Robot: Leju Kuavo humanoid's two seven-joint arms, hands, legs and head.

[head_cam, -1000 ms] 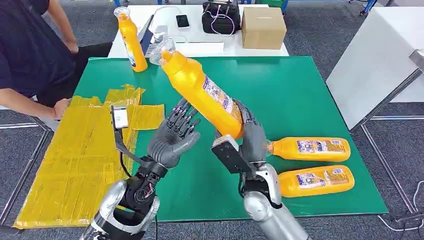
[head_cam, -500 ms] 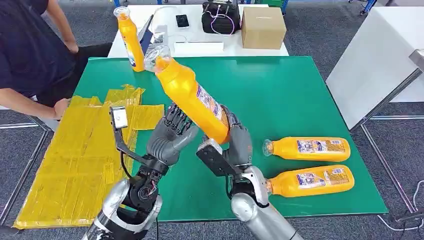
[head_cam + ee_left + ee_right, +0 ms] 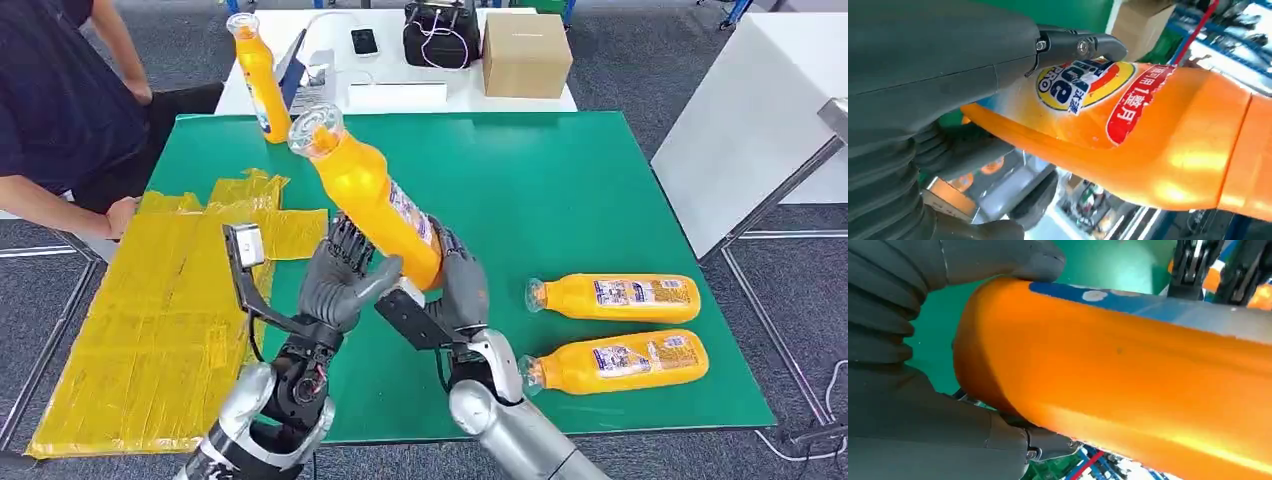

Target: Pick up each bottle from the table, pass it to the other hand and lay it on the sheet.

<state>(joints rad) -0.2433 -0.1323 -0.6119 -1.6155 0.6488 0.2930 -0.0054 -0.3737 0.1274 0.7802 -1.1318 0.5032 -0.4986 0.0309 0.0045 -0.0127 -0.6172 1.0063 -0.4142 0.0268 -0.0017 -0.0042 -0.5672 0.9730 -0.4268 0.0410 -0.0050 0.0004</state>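
Mid-handover right now. The bottle [image 3: 375, 200] is up in the air over the green surface [image 3: 580, 180], tilted with its cap end pointing up and away from me. My right robot hand [image 3: 455, 285] is wrapped around its base end, and my left robot hand [image 3: 340, 275] is pressed against the body from the other side, thumb under it and fingers [image 3: 1083, 46] reaching over the label. So the left is touching the bottle but it's still open and hasn't closed on it yet.

Next move as I see it: get the left properly clamped, then let the right go, and swing the bottle out to the left onto the yellow sheet [image 3: 150, 330]. I'd say letting go too early is the risk, since the bottle is long and top-heavy at that angle.

Counts: four bottles total. One in my hands, two lying bottles [image 3: 615, 297] on their sides to the right of my right robot hand, one standing bottle [image 3: 262, 80] far ahead of my left. One sheet, nothing on it yet. One person [image 3: 60, 110] at the far left.
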